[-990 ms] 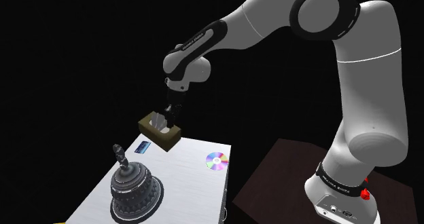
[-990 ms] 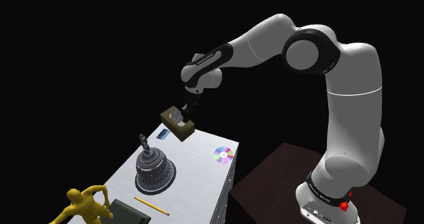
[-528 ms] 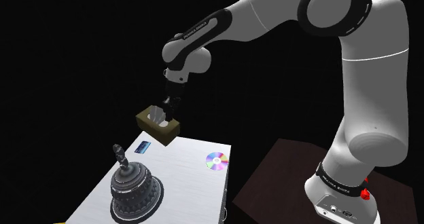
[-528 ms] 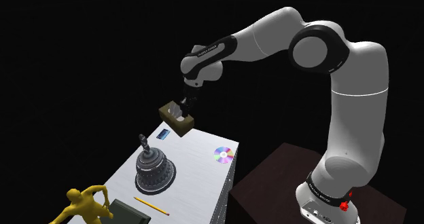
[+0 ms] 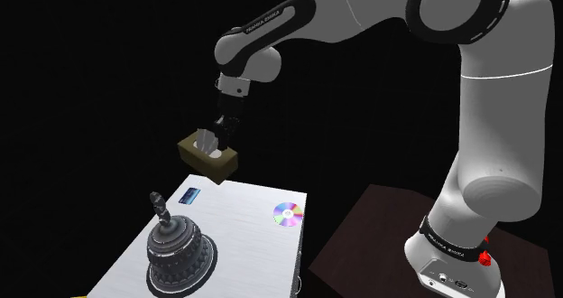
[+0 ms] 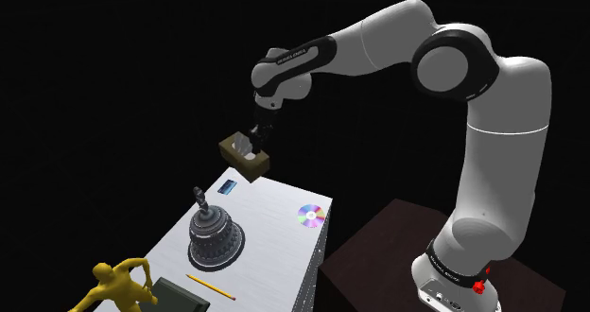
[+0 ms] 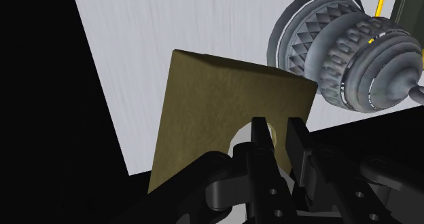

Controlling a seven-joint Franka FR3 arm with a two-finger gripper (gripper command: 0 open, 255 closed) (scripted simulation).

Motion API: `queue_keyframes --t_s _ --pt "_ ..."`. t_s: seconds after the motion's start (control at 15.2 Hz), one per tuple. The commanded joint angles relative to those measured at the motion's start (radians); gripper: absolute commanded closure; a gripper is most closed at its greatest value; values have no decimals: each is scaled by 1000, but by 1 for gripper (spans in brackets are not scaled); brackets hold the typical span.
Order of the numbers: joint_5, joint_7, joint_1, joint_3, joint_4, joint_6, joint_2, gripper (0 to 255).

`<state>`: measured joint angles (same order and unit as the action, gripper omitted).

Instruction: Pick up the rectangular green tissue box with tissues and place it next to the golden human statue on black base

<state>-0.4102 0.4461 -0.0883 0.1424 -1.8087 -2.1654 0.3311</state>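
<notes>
my tool (image 5: 214, 143) hung above the far end of the worktop (image 6: 269, 249), its two fingers pinched close on the tissue box (image 5: 206, 159) at the oval opening where white tissue showed. the box, a dull olive green, sat directly under the tool and clear of the worktop, above the end that carried a small blue card (image 6: 227, 186). by my reading the pick-up was done and the carry was what remained. in the second exterior view the golden statue (image 6: 115, 286) stood at the opposite, near end of the worktop, well apart from the box, with a dark domed ornament (image 6: 215, 236) between the two. just beside the statue lay a dark green block (image 6: 180, 296) and a yellow pencil (image 6: 210, 286), so the free spot next to it looked tight to me. a shiny disc (image 6: 310, 216) lay near the worktop's edge on the side of my stand (image 6: 378, 244). the box had yet to be taken past the ornament, lowered and let go beside the statue.
</notes>
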Motion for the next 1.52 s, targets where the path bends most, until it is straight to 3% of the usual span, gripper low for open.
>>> queue_keyframes --t_s 0.0,1.45 --pt "3 -9 0 0 8 19 -12 255" --pt "38 -104 7 -7 191 266 -91 255"
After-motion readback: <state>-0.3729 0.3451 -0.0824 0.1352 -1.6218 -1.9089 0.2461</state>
